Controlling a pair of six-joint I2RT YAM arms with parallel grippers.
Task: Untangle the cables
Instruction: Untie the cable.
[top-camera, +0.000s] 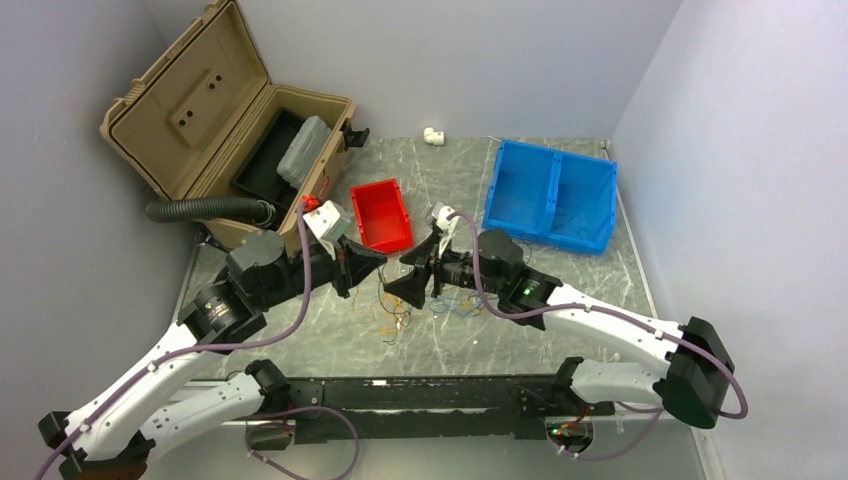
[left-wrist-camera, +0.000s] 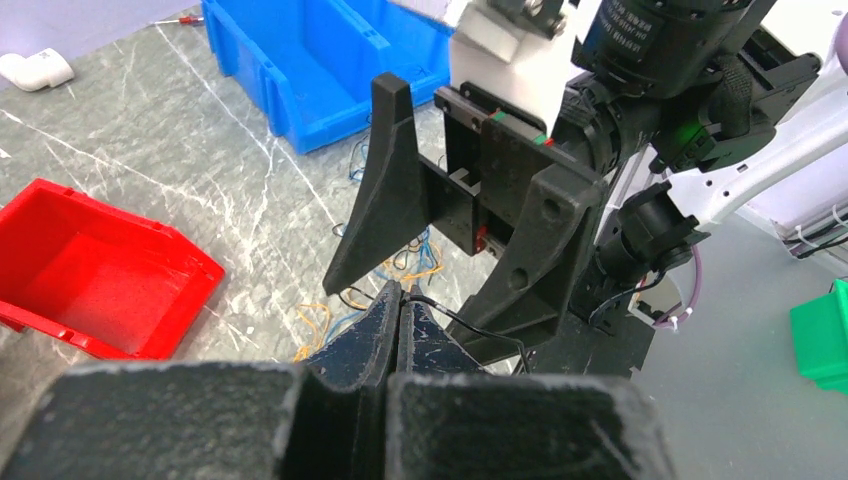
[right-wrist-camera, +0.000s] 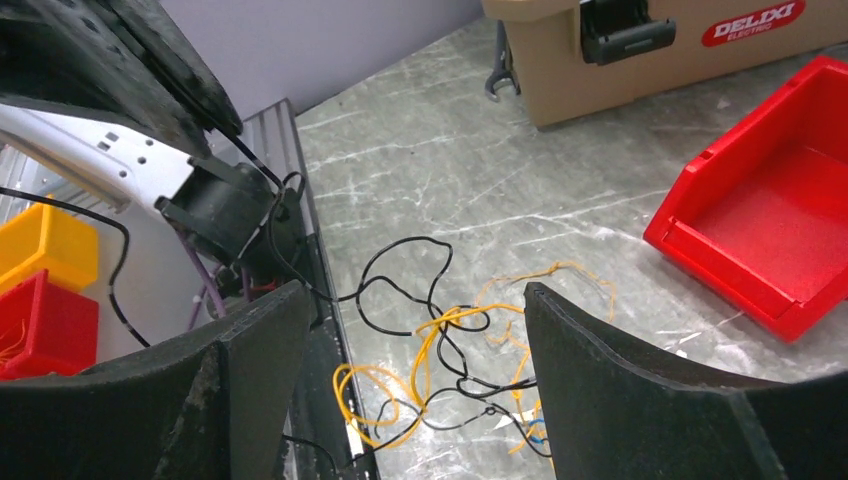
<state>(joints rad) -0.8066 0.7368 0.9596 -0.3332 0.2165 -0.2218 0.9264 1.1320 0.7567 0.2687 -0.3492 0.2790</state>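
L end effector (left-wrist-camera: 398, 296) pinches 1 dark cable (left-wrist-camera: 455, 318), R end effector (right-wrist-camera: 412, 292) wide.

I work in a lab test cell with a workshop feel. A red bin (top-camera: 381, 215) sits on a marble-patterned table (top-camera: 500, 340) boxed in by plain grey walls (top-camera: 450, 60). Left of the bin stands an open tan toolbox (top-camera: 185, 115) marked Delixi Electric, with a black hose (top-camera: 205, 209) beside it. To the bin's right is a blue bin (top-camera: 553, 180), and behind it lies a white pipe fitting (top-camera: 433, 134).
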